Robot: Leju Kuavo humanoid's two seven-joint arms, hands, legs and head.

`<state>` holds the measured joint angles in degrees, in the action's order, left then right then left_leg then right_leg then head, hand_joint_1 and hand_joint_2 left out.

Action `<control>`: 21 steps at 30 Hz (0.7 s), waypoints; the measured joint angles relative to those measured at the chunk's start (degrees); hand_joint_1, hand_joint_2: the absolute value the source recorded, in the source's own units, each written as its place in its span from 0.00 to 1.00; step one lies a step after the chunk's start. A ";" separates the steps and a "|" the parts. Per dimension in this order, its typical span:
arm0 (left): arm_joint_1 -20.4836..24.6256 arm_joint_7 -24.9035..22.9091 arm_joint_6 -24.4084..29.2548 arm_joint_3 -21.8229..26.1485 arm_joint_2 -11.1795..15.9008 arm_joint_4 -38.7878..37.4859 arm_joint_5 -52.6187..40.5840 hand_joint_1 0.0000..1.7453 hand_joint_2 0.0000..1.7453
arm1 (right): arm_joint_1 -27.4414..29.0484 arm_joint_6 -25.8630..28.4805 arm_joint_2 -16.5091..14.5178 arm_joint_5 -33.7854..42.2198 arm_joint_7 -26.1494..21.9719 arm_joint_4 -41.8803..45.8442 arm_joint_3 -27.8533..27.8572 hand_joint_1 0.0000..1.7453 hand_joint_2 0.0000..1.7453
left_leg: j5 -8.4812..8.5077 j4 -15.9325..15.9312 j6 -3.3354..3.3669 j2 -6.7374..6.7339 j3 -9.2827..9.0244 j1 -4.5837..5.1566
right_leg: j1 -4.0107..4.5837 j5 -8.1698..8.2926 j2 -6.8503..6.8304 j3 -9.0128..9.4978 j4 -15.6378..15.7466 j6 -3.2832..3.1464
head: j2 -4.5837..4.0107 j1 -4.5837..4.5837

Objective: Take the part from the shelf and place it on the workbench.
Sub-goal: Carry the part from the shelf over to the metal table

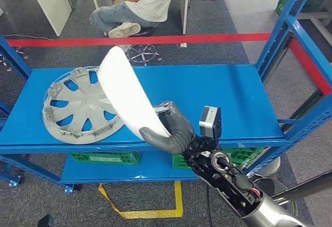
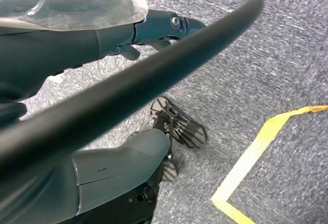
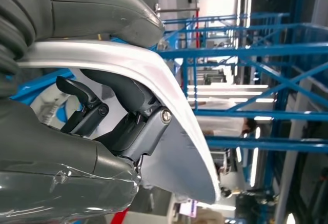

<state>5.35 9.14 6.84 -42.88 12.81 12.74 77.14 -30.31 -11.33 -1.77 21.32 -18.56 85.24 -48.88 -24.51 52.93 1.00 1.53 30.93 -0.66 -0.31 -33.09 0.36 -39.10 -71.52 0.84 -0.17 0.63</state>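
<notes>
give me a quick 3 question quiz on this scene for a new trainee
1. True or false: the right hand holds the white part above the blue shelf.
2. What lies flat on the shelf beside the white part? A) hubcap B) green crate C) toolbox
3. Fill in: the yellow tape marks the ____ below the shelf.

Key
1. True. The hand grips the part's lower end, and the part stands tilted up off the shelf.
2. A. The silver hubcap lies flat on the shelf.
3. Floor.
</notes>
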 joint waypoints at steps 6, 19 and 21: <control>0.08 0.00 0.02 0.00 -0.03 -0.03 0.02 0.00 1.00 | -0.01 0.03 -0.01 0.00 0.04 -0.53 -0.82 1.00 1.00 | -0.71 0.81 -1.78 3.01 -0.10 -0.63 | -1.14 7.44 3.03 7.29 14.84 0.57 | 0.00 0.56; 0.02 0.00 -0.16 -0.04 -0.16 -0.07 -0.42 0.00 1.00 | 0.29 -0.19 -0.60 -0.93 0.35 -1.68 -1.27 1.00 1.00 | -1.70 9.35 -3.66 -2.56 6.10 -0.73 | -0.15 6.63 -3.73 9.04 16.56 -2.06 | 0.00 -2.70; 0.15 0.00 -0.21 -0.05 -0.09 -0.07 -0.48 0.00 1.00 | 0.28 -0.16 -0.66 -1.06 0.41 -1.71 -1.25 1.00 1.00 | 0.69 2.51 -3.16 -4.51 2.75 -0.32 | 0.14 6.26 -4.64 9.28 16.53 -1.58 | 0.00 -3.00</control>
<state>5.50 9.14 6.63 -42.93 12.72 12.68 76.66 -30.02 -11.49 -2.43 20.26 -18.14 83.53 -50.13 -23.82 55.44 -2.16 -2.98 33.68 -0.97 -0.16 -26.83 -4.27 -29.82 -54.99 -0.73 -0.17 -2.36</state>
